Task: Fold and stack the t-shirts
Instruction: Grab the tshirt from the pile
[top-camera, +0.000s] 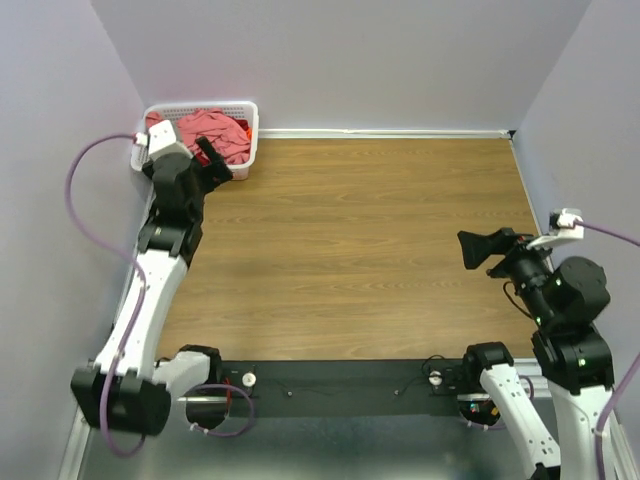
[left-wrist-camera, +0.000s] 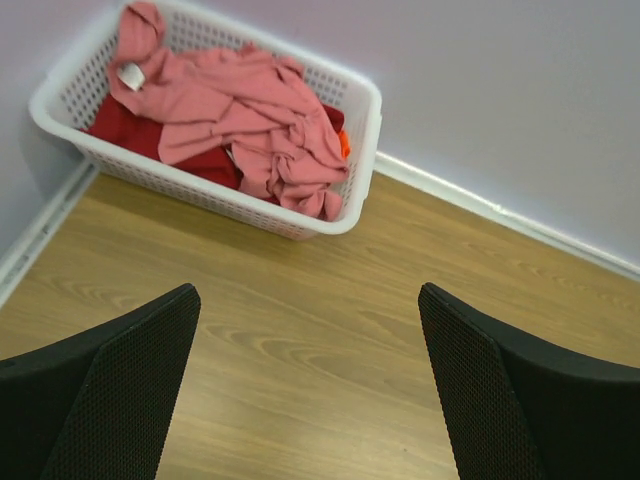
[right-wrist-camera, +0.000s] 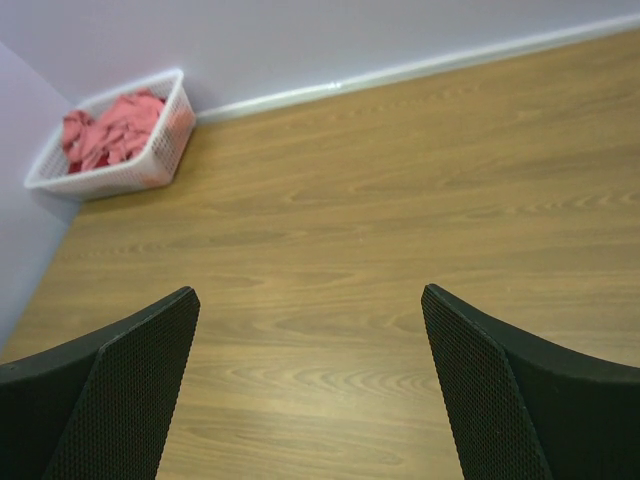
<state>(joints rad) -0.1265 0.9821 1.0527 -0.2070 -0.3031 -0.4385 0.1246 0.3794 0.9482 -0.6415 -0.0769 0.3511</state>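
The t-shirts lie crumpled in a heap inside a white lattice basket (top-camera: 252, 140) at the table's far left corner. A salmon-pink shirt (left-wrist-camera: 240, 120) covers the top of the heap. Under it a dark red shirt (left-wrist-camera: 125, 128) shows, and a bright orange scrap (left-wrist-camera: 345, 146) peeks out at the right. My left gripper (top-camera: 213, 162) hovers just in front of the basket, open and holding nothing, its pads (left-wrist-camera: 130, 390) over bare wood. My right gripper (top-camera: 466, 250) stands open at the right side, aimed left across the table, nothing between its fingers. The basket (right-wrist-camera: 110, 180) sits far off in the right wrist view.
The wooden tabletop (top-camera: 360, 240) is boxed in by pale walls on the left, back and right, with a white strip (top-camera: 380, 132) along the far edge. A purple cable (top-camera: 85, 210) loops off the left arm. The basket touches the left wall.
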